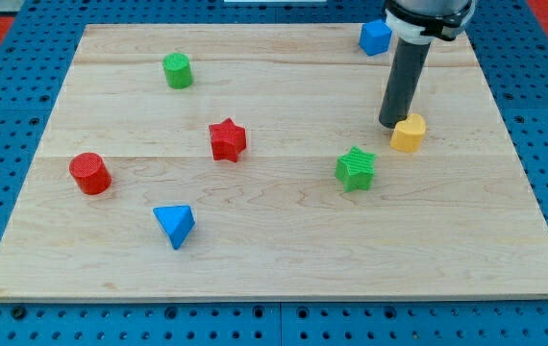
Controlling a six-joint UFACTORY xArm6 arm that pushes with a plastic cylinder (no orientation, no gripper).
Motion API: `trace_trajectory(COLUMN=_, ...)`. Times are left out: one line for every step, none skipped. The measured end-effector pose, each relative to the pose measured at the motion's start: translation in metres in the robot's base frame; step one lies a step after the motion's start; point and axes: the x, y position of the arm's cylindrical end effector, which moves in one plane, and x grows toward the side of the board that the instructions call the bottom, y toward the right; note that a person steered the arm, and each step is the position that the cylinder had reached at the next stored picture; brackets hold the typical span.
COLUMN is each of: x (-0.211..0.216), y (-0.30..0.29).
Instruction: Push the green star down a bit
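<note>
The green star (355,169) lies on the wooden board (284,250), right of centre. My tip (391,124) is above and to the right of the star, a short gap away. The tip stands right next to the yellow block (409,133), at its upper left edge, touching or nearly touching it. The yellow block sits just up and right of the green star.
A blue cube (375,37) sits at the top right, behind the rod. A green cylinder (177,70) is at the upper left, a red star (227,139) near the centre, a red cylinder (90,173) at the left, a blue triangular block (175,225) at the lower left.
</note>
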Motion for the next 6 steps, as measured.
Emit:
trace_trajectory(x=0.0, y=-0.022)
trace_trajectory(x=0.008, y=-0.054)
trace_trajectory(x=0.024, y=-0.077)
trace_trajectory(x=0.034, y=-0.075)
trace_trajectory(x=0.047, y=-0.075)
trace_trajectory(x=0.071, y=-0.063)
